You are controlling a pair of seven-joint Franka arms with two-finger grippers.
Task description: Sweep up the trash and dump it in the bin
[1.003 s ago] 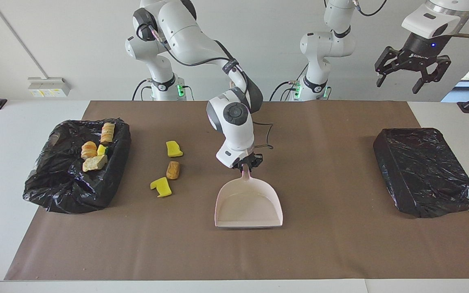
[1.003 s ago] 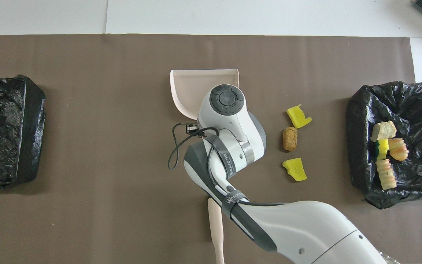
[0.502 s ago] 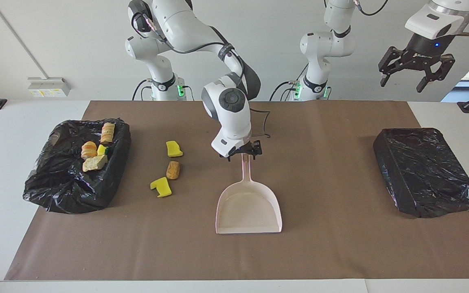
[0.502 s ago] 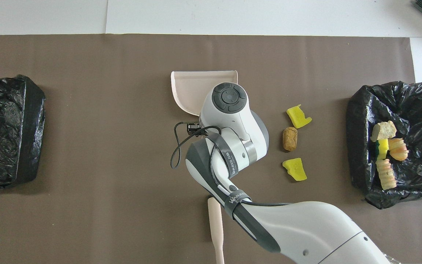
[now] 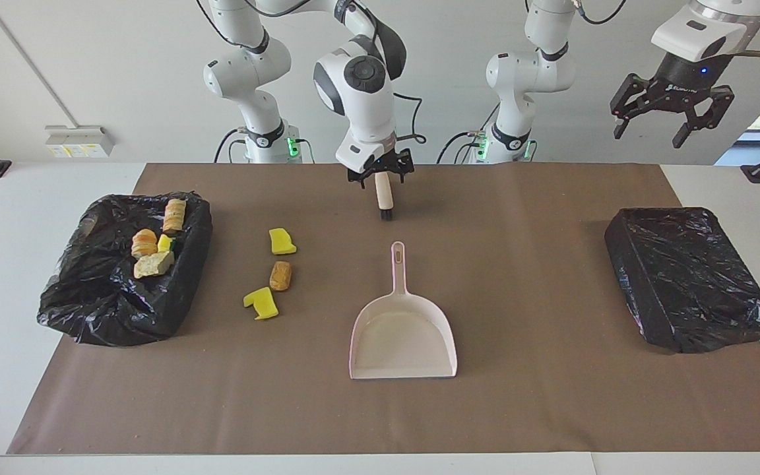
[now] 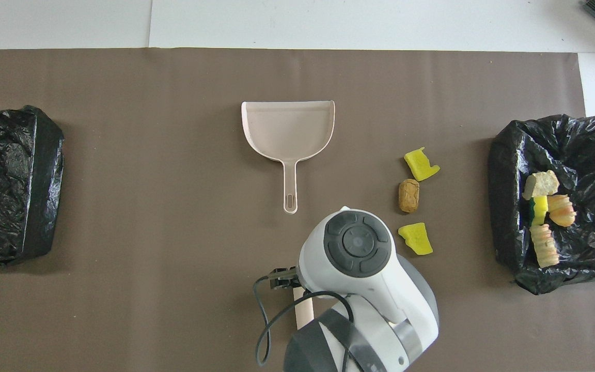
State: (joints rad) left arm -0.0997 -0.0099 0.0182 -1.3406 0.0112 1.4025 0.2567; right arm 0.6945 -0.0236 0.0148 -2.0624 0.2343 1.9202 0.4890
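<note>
The right gripper (image 5: 380, 175) has let go of the dustpan (image 5: 404, 336) and lifted away from it toward the robots' edge of the mat; it now hangs over the beige brush handle (image 5: 383, 193) lying there, jaws spread apart and holding nothing. The dustpan, pale pink with a long thin handle pointing toward the robots, lies flat on the brown mat (image 5: 538, 396) by itself, its mouth facing away from them.

The trash is in two groups. Three pieces lie loose on the mat beside the dustpan, toward the right arm's end: a bright yellow chunk (image 5: 282, 241) nearest the robots, a tan-brown chunk (image 5: 280, 276) next, and a notched yellow piece (image 5: 261, 303) farthest from them. They sit close together but apart.

Further toward that end, the open bin lined with a black bag (image 5: 123, 310) holds four more pieces: a ridged tan one (image 5: 174, 215), an orange-tan one (image 5: 144, 243), a pale beige one (image 5: 153, 264) and a small yellow one with green backing (image 5: 165, 243), bunched together.

At the left arm's end sits a second bin wrapped in black plastic (image 5: 690, 277); nothing shows on it. The left gripper (image 5: 671, 122) waits high above that end, jaws spread wide and holding nothing.
</note>
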